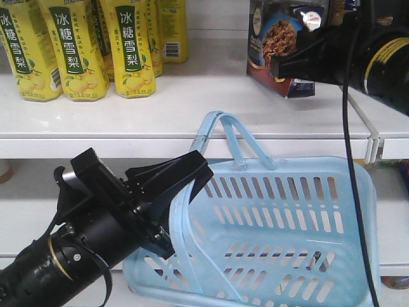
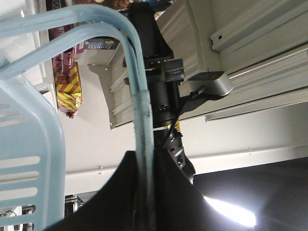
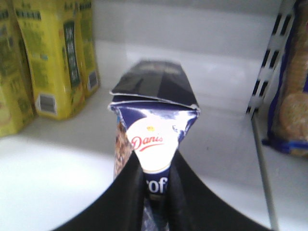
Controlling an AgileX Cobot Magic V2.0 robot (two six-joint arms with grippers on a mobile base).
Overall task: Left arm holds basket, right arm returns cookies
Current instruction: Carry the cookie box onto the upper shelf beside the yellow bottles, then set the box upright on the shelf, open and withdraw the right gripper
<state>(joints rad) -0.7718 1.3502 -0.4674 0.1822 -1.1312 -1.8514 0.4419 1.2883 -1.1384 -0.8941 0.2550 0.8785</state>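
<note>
One carton of cookies (image 1: pixel 271 45) sits pinched in the right gripper (image 3: pixel 155 192), tilted above the white shelf (image 1: pixel 192 102), right of the yellow drink cartons (image 1: pixel 77 51). Best to level it, lower it flat, then let go. Below, the left gripper (image 1: pixel 176 182) clamps the basket (image 1: pixel 287 243) handle, holding steady.

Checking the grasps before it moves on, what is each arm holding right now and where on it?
Left gripper clamps the light blue plastic basket's hoop handles. Right gripper pinches the dark navy cookie carton by its narrow edge face.
</note>
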